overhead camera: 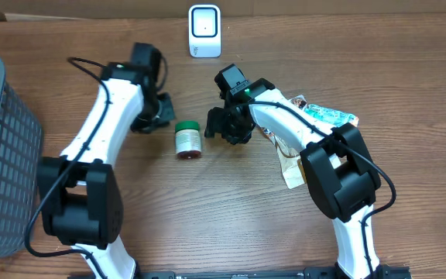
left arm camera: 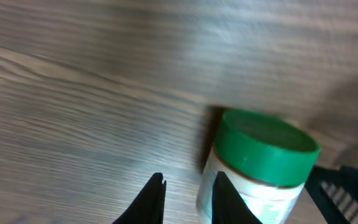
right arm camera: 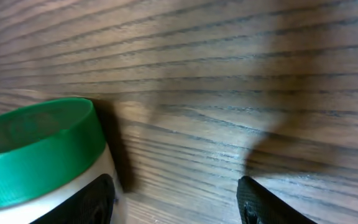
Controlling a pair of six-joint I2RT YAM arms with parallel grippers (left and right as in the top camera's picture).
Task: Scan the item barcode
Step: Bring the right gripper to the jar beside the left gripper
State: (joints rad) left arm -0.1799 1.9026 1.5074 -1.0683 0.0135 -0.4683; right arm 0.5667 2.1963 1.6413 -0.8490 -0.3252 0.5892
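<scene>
**Item position.** The jar (overhead camera: 187,140) is on the table (overhead camera: 231,217) at centre frame in the overhead view. It appears to lie on its side. Its long axis runs top to bottom of the frame, with the green lid (overhead camera: 185,127) at the upper end, towards the scanner (overhead camera: 204,31) at the top edge.

**Left gripper.** The left gripper (overhead camera: 161,116) is just beside the jar, on its upper-left side. In the left wrist view the left gripper (left arm camera: 188,196) is nearly closed and holds nothing. The jar (left arm camera: 260,162) sits outside the jaws, against the right-hand finger (left arm camera: 222,199).

**Right gripper.** The right gripper (overhead camera: 214,124) is just beside the jar, on its upper-right side. In the right wrist view the right gripper (right arm camera: 179,199) is open, with bare table between the fingers. The jar (right arm camera: 36,155) is at the lower left, outside the left-hand finger (right arm camera: 98,199).

**Governing relation.** The jar lies between the two grippers and is held by neither. Both are about equally near. A grasp should close across the short axis, so either gripper must first shift sideways to straddle the jar.
</scene>
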